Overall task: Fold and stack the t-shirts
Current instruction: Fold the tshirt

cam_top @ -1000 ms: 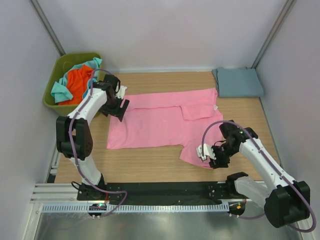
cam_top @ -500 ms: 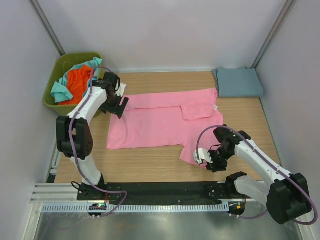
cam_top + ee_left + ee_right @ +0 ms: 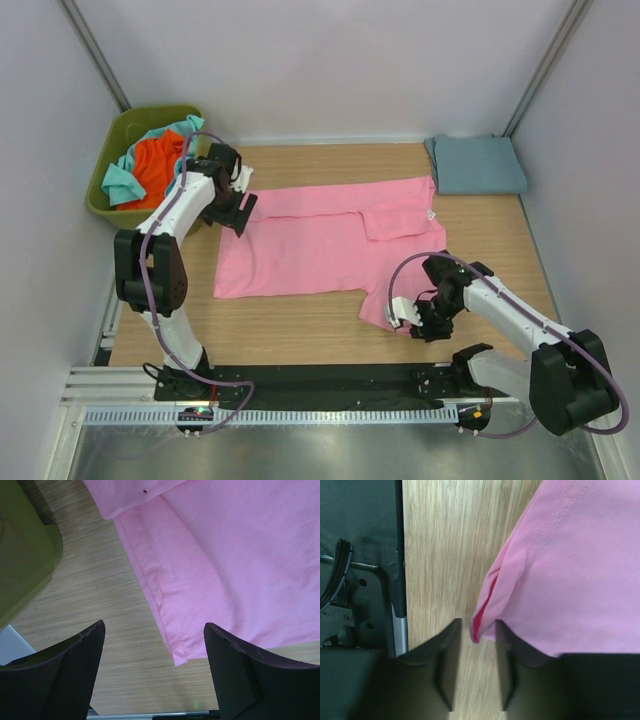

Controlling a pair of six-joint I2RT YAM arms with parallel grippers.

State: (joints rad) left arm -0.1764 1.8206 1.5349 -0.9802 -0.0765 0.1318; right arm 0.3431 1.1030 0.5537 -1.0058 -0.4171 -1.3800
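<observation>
The pink t-shirt [image 3: 320, 240] lies spread flat on the wooden table, one sleeve folded in at the far right. My left gripper [image 3: 238, 214] is open just above its far left corner; in the left wrist view the shirt's hemmed corner [image 3: 170, 630] sits between the wide-apart fingers [image 3: 70, 665]. My right gripper [image 3: 412, 318] is at the near sleeve; its jaws stand narrowly apart with the sleeve's edge [image 3: 485, 615] between them and cloth beneath one finger. The blue-grey shirt [image 3: 477, 164] lies folded at the far right. The orange [image 3: 155, 165] and teal [image 3: 120, 182] shirts lie in the bin.
The olive-green bin [image 3: 108, 145] stands at the far left, close beside my left gripper, and shows in the left wrist view [image 3: 20, 555]. The black base rail [image 3: 360, 555] runs right beside my right gripper. Grey walls enclose the table.
My right gripper has lowered to the near sleeve, bringing its edge between the fingers. My left gripper has shifted only slightly at the far left corner.
</observation>
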